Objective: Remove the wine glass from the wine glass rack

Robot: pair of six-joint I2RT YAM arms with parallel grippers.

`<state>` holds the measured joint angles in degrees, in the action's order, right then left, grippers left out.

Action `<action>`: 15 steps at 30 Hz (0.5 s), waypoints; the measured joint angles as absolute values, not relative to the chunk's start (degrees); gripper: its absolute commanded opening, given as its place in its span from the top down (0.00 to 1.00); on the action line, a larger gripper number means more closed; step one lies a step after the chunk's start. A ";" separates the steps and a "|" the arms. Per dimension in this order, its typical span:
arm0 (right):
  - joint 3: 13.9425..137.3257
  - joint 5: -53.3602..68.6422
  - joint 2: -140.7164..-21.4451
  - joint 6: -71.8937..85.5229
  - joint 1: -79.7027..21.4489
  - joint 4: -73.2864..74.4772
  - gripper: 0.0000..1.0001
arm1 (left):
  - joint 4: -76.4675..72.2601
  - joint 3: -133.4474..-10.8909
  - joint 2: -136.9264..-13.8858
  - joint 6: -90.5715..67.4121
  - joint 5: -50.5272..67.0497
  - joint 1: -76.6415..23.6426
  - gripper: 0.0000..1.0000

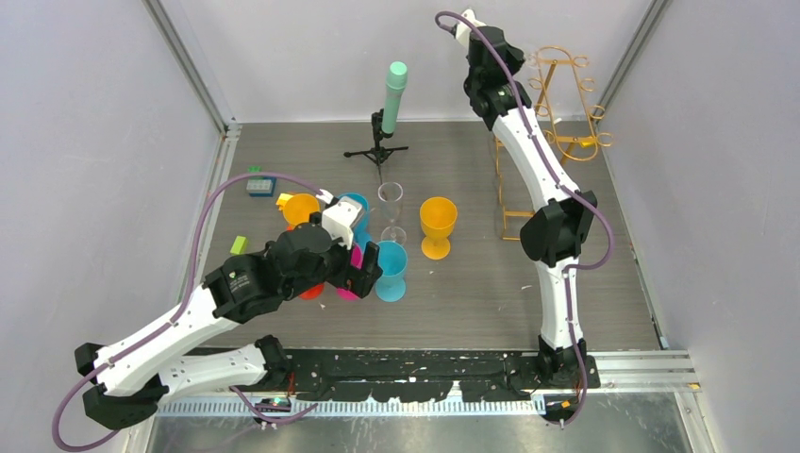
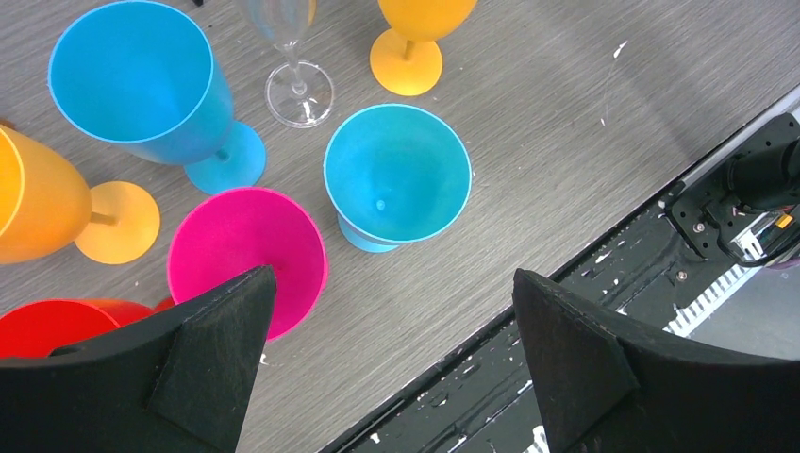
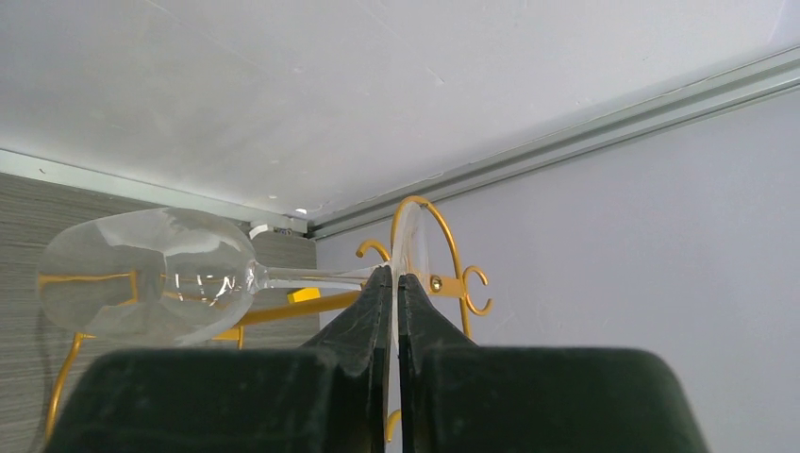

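Right arm is up in the far right corner, and that's the arm for this one. The left gripper (image 2: 393, 274) hangs well apart from the job, fingers spread wide over the cluster of cups: a blue cup (image 2: 396, 175), a pink cup (image 2: 247, 247), and a clear flute (image 2: 292, 57) behind them.

On the right wrist view, the right gripper (image 3: 394, 279) is pinched down to a sliver, and what it has is the wine glass (image 3: 151, 274), taken at the very end of the stem where it meets the foot. The long axis runs straight across the frame. The bowl is out to the left, toward the table side, and the stem leads right into my fingertips. The foot shows edge-on just past them. I read that as the glass hanging bowl-down, though the camera's own tilt makes that a judgement.

Right behind the foot is the gold loop of the wine glass rack (image 3: 443, 245), with its little hooks beside it. I can't tell whether the foot sits inside the wires or has cleared them. So the move turns on this: draw the foot out along the rack's opening, away from that loop, without tipping the bowl.

There's not much room. The side wall is close on the right and the back wall is near. The table (image 1: 472, 283) is bare between the rack and the cups, and I judge that the safest place to set down.
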<state>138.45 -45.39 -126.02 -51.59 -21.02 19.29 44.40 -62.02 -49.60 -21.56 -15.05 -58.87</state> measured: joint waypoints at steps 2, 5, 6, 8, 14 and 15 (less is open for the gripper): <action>138.58 -45.43 -126.02 -52.14 -21.02 19.29 1.00 | 44.40 -62.02 -49.60 -21.52 -15.20 -58.87 0.00; 138.61 -46.00 -126.02 -53.32 -21.06 18.65 1.00 | 44.40 -62.02 -49.60 -21.30 -15.46 -58.87 0.00; 138.61 -46.15 -126.02 -53.93 -21.12 18.31 1.00 | 44.40 -62.02 -49.60 -21.08 -15.49 -58.87 0.00; 138.61 -46.52 -126.02 -54.98 -21.26 17.45 1.00 | 44.40 -62.02 -49.60 -20.91 -15.51 -58.87 0.00; 138.61 -46.70 -126.02 -57.12 -21.69 15.35 1.00 | 44.40 -62.02 -49.60 -20.75 -15.68 -58.87 0.00; 138.61 -46.70 -126.02 -57.23 -21.76 15.31 1.00 | 44.40 -62.02 -49.60 -20.75 -15.68 -58.87 0.00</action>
